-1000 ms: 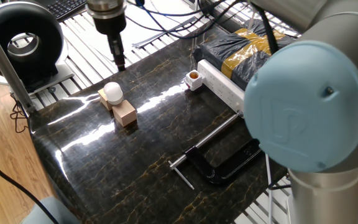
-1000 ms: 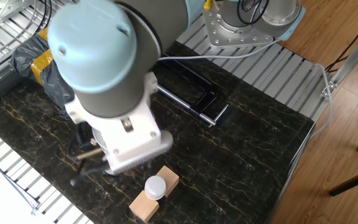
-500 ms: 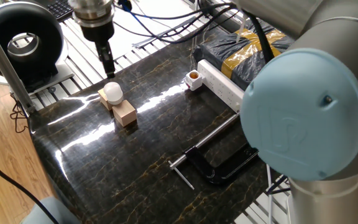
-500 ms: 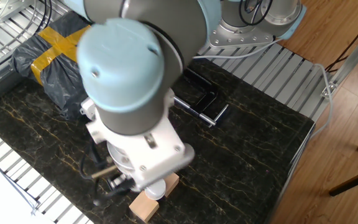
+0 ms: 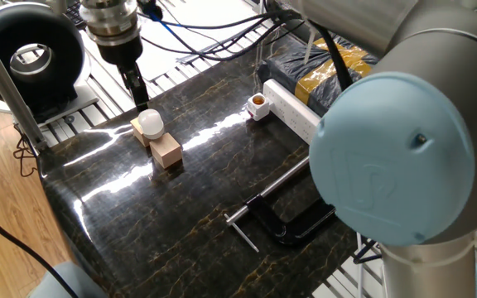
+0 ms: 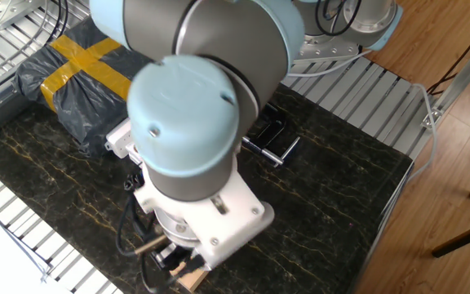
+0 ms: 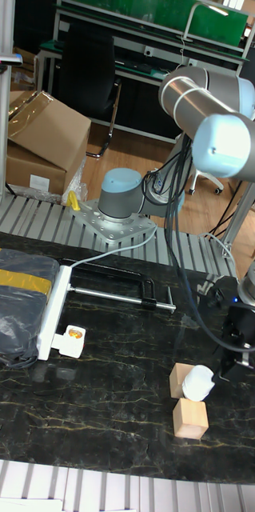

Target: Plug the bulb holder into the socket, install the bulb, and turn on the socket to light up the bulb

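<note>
One hand (image 5: 142,101) just above and beside bulb (image 5: 150,123)

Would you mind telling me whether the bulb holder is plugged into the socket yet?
Plugged in, it seems: the bulb holder sits flush against the socket's end, copper opening empty. The bulb rests on a wooden cube.

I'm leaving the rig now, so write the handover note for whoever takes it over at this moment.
Gripper: empty, poised just behind the bulb; whether it is open or shut cannot be told.
Bulb: resting on the wooden blocks near the table edge, not yet picked up.
Bulb holder: sits against the end of the socket, copper opening up and empty; looks plugged in, though the contact is not clearly visible.
Left: grasp the bulb, fit it into the holder, switch the socket on.
Black clamp lies on the table, away from the work.
</note>
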`<state>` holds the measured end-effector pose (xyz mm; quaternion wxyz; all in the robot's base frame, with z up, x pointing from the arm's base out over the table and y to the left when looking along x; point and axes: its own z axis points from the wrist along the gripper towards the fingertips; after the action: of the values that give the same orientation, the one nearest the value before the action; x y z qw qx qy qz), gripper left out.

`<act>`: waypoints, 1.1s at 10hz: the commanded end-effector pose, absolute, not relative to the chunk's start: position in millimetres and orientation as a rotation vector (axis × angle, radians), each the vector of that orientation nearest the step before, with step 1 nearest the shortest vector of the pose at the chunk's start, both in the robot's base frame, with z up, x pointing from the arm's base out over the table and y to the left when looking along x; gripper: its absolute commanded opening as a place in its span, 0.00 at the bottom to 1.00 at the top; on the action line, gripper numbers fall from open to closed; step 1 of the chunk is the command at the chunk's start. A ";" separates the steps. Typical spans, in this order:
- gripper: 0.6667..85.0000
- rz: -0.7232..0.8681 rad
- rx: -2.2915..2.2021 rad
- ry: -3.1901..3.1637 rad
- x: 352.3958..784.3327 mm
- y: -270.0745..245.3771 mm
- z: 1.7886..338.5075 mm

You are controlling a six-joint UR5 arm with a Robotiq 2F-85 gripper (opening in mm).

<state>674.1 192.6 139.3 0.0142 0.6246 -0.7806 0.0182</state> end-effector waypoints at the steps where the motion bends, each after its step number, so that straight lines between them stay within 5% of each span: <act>1: 0.62 0.069 2.015 -2.377 678.0 197.2 135.0; 11: 0.66 0.069 2.096 -2.286 679.1 191.7 120.9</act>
<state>681.0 192.0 122.3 0.0166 0.6673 -0.7442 0.0252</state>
